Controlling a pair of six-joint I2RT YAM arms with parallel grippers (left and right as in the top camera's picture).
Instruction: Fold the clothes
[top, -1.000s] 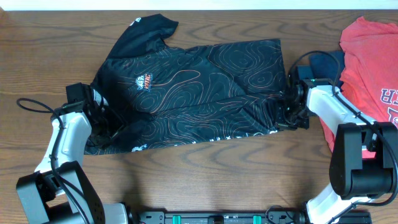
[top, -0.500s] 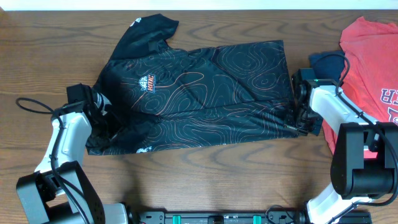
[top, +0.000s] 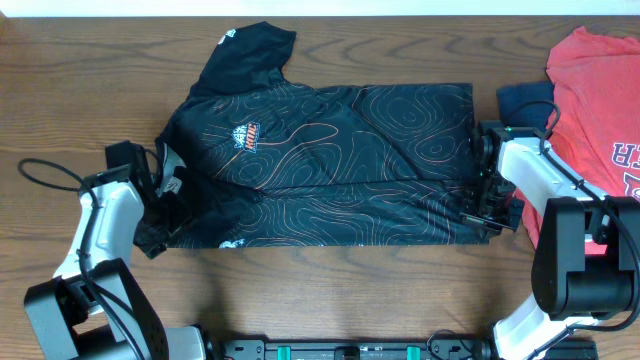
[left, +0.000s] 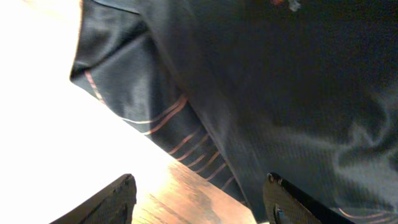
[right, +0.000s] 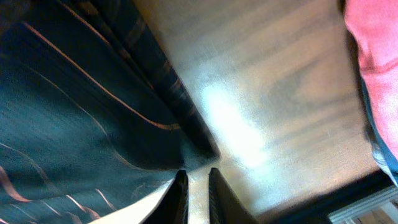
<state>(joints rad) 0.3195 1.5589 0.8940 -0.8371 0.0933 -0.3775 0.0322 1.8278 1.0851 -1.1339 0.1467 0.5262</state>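
A thin black sports shirt (top: 320, 160) with fine orange-and-white contour lines lies spread flat on the desk (top: 320, 290), between the left hand (top: 165, 197) and the right hand (top: 482, 214), which is beside its hem corner.

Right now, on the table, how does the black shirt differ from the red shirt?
The black shirt has fine orange contour lines and a small chest logo; the red shirt is plain with some white lettering. The black shirt lies spread across the middle, wholly in view; the red shirt sits at the right edge, partly cut off. Both rest on the wooden table.
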